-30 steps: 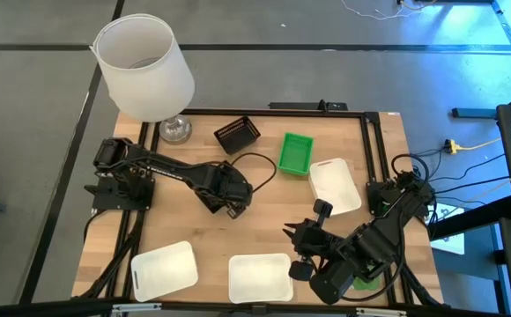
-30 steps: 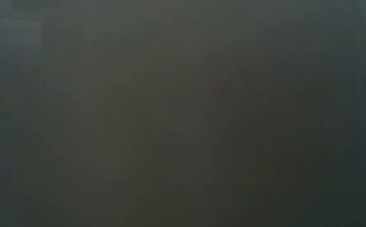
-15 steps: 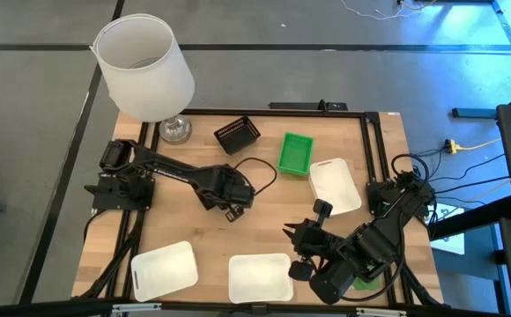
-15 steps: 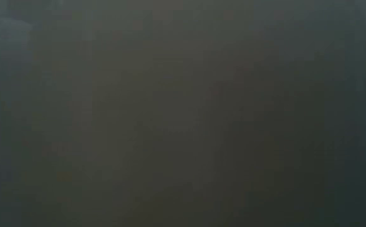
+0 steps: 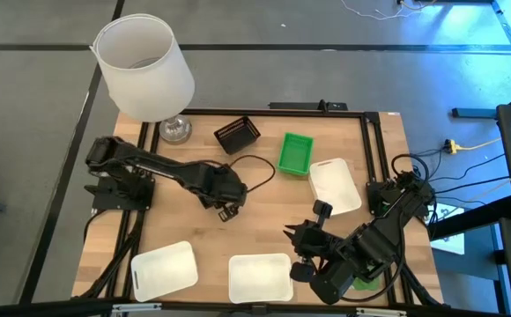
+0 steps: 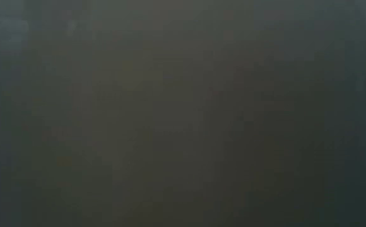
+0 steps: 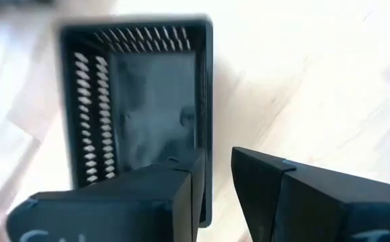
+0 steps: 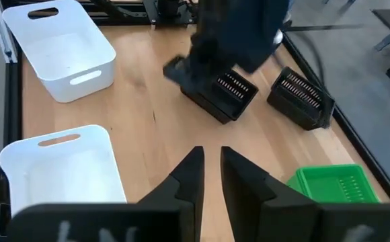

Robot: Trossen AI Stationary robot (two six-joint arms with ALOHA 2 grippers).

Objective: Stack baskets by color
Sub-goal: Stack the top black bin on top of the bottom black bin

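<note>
Directly below left hand (image 7: 216, 181): black basket (image 7: 141, 107), fingers parted.

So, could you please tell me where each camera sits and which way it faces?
High: above the table, looking straight down; both arms show.
Low: table height; only darkness shows.
Left wrist: on the left arm, looking down at a black basket; own fingers show.
Right wrist: on the right arm, facing the left arm; own fingers show.
Shared: both wrist views show that basket.

wooden table (image 5: 264, 220), white baskets (image 5: 163, 269), green basket (image 5: 295, 153), black basket (image 5: 237, 134)
</note>
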